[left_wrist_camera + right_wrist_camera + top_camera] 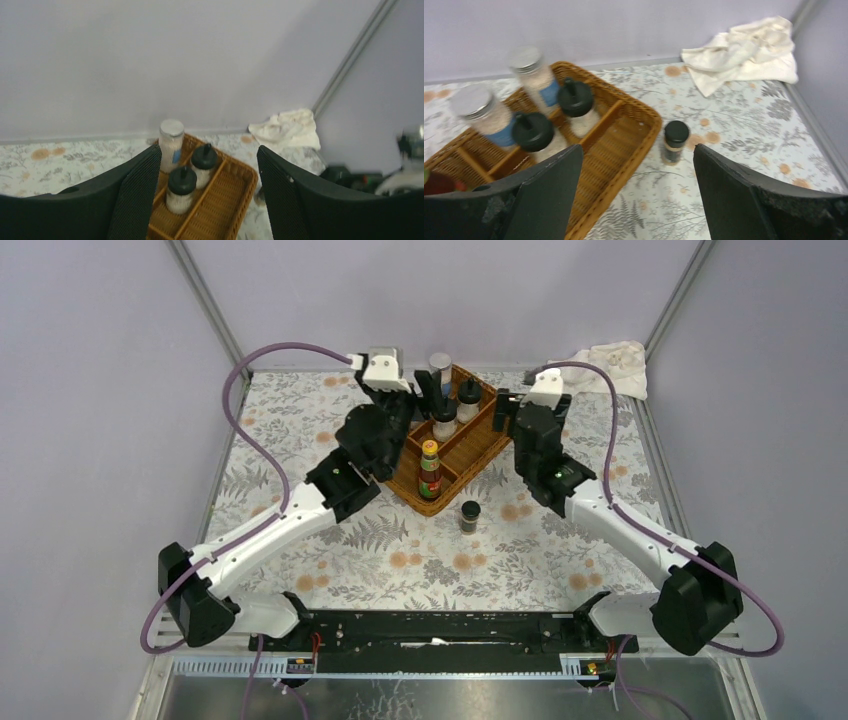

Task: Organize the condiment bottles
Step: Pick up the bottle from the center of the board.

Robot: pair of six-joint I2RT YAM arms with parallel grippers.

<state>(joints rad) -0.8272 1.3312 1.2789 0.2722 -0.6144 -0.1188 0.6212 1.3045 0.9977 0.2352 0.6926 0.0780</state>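
Floral table (300,400), overhead: wicker tray (476,446) holds a red-labelled sauce bottle (430,472); dark spice jar (470,516) stands outside. Left wrist: your left gripper (209,150) spread, empty. Right wrist: your right gripper (636,150) spread, empty; two blue-labelled shakers (535,77) in tray.

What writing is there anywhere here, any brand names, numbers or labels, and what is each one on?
Nothing can be read in any of these views.
Sauce bottle, red label: print too small to read.
Nearer shaker, blue label: blurred.
Farther shaker, blue label: blurred.
Spice jar on the table beside the wicker tray, tan band: blurred.
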